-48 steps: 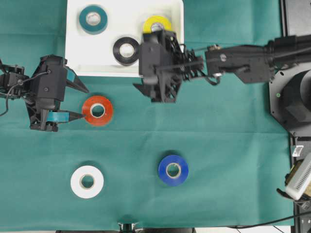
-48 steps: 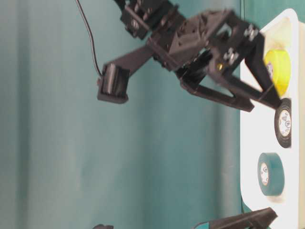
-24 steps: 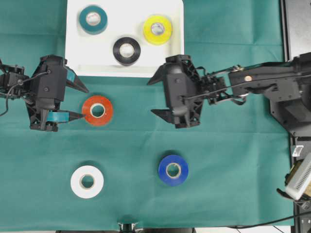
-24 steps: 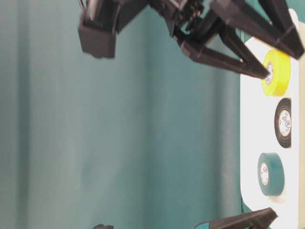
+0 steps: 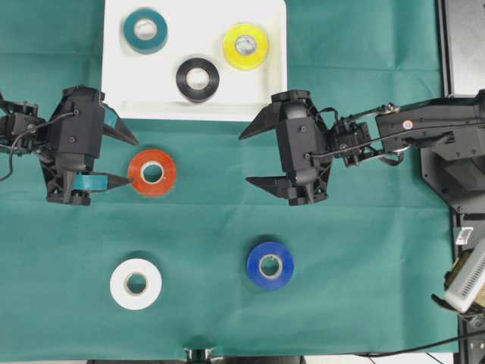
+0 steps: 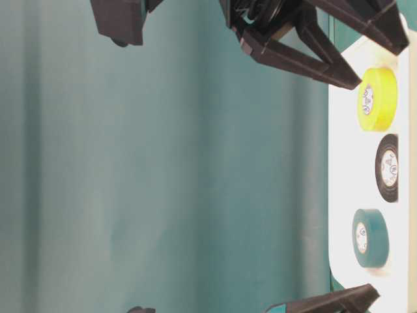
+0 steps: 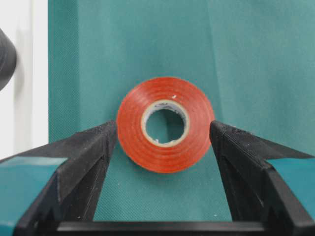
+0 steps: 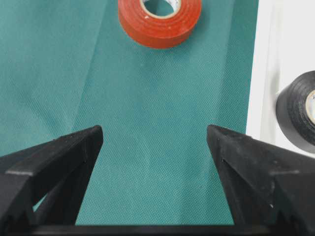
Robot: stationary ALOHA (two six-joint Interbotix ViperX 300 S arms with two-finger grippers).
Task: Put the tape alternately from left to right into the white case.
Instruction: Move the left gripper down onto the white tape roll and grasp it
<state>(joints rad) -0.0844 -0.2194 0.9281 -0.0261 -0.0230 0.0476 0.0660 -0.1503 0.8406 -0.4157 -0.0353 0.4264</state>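
Three rolls of tape lie in the white case [image 5: 121, 76] at the top of your overhead view: the teal roll [image 5: 145, 30] in its upper left, the black roll [image 5: 198, 79] lower and near the middle, and the yellow roll [image 5: 245, 46] toward its right side. All three lie flat and apart from one another. Three more rolls rest on the green counter [image 5: 364, 288] below the case. You have the red-orange roll [image 5: 152, 173] at left of centre, the white roll [image 5: 136, 284] in the lower left, and the blue roll [image 5: 270, 265] lower and right of centre.

Your left hand [image 5: 125, 161] sits at the left of the overhead view with its fingers spread wide, released. In the left wrist view the red-orange roll lies flat between the two fingers; whether either tip touches its rim you cannot tell. The lower finger [image 5: 102, 181] carries a teal pad.

Your right hand [image 5: 254, 159] hangs over bare counter just below the case's lower right corner, between the red-orange roll and the arm's mount at right. Its fingers are spread wide and hold nothing; the right wrist view shows only green cloth between them, with the red-orange roll ahead at the top and the black roll at the right edge.
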